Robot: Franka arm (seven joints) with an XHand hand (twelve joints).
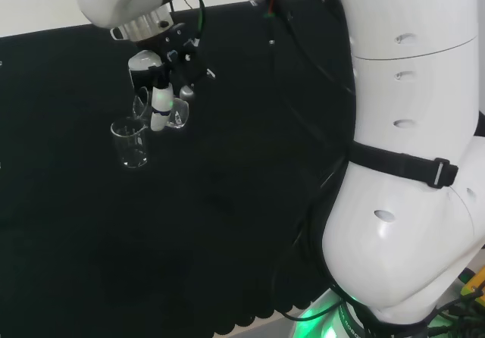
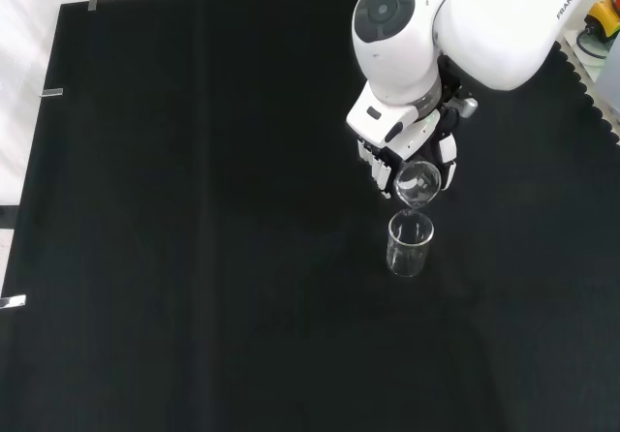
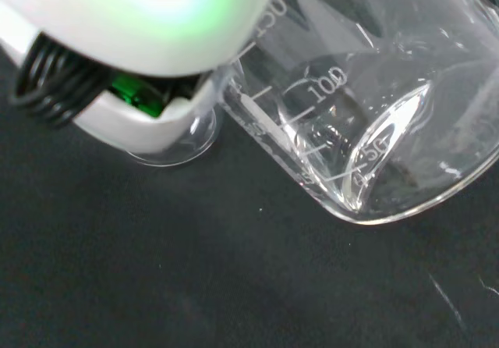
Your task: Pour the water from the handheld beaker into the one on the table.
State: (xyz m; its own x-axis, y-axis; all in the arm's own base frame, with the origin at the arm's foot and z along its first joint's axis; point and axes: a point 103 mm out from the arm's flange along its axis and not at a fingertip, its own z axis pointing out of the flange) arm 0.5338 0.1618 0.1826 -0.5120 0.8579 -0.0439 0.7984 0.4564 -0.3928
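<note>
The hand (image 1: 161, 88) (image 2: 412, 146) is shut on a clear glass beaker (image 1: 176, 114) (image 2: 418, 182) (image 3: 366, 122), which lies tipped on its side with its mouth over a second clear beaker. That second beaker (image 1: 130, 142) (image 2: 410, 243) stands upright on the black cloth just below the held one. In the wrist view the held beaker is close and large, its printed scale showing, with a little water pooled along its lower side near the base. A round glass base (image 3: 168, 141), the standing beaker seen from above, lies behind a white finger (image 3: 148, 106).
The arm's big white links (image 1: 402, 148) stand at the right of the head view. A round grey-capped link (image 2: 392, 25) sits above the hand in the front view. Black cloth (image 2: 194, 209) spreads around the beakers. Cables (image 1: 303, 57) run across the cloth near the arm.
</note>
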